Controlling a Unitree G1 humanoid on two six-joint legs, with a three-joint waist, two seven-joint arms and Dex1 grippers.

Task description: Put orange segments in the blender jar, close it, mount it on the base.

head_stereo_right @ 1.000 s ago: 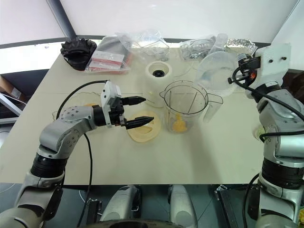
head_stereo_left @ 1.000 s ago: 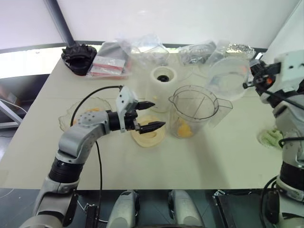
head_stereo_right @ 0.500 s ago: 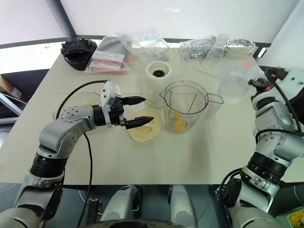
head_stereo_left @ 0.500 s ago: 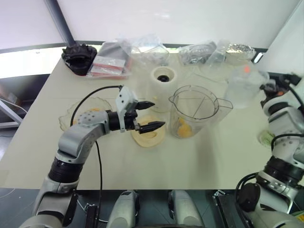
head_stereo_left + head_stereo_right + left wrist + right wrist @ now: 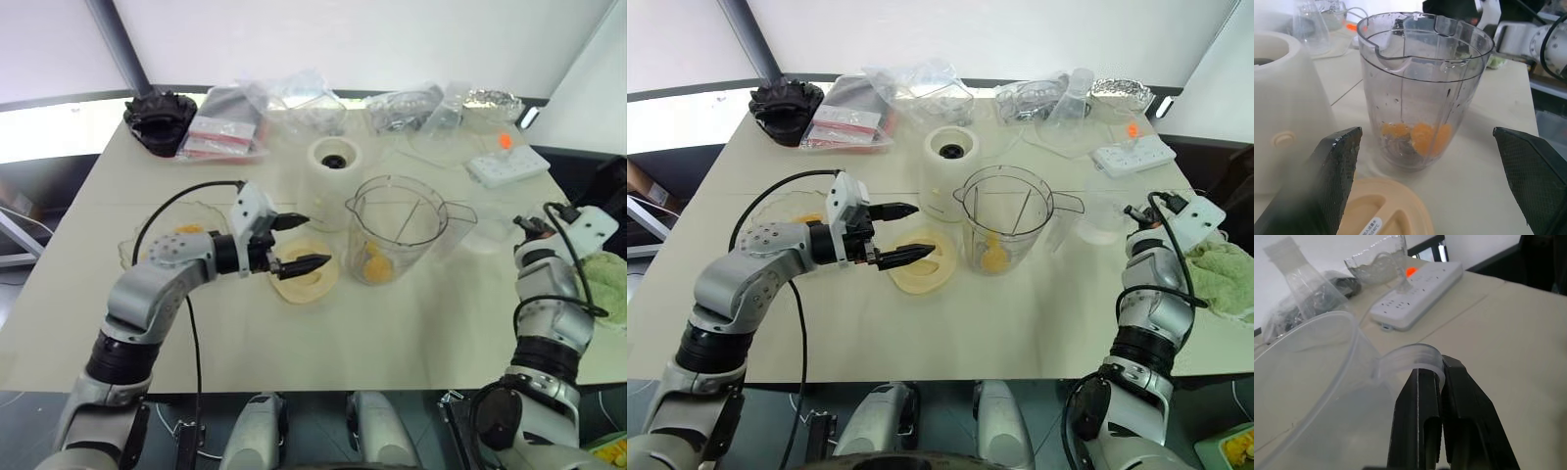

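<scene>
Left gripper (image 5: 300, 243) hovers with fingers spread wide above the cream lid (image 5: 306, 278), left of the blender jar (image 5: 402, 230) holding orange segments (image 5: 1418, 137). Right gripper (image 5: 1439, 382) pinches the clear cup's handle (image 5: 1415, 360) at the table's right. Behind the jar stands the base (image 5: 335, 162).

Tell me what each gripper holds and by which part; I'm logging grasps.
The right gripper pinches a clear plastic cup by the curved handle tab at its rim. The left gripper is open and holds nothing, above the cream lid.
</scene>
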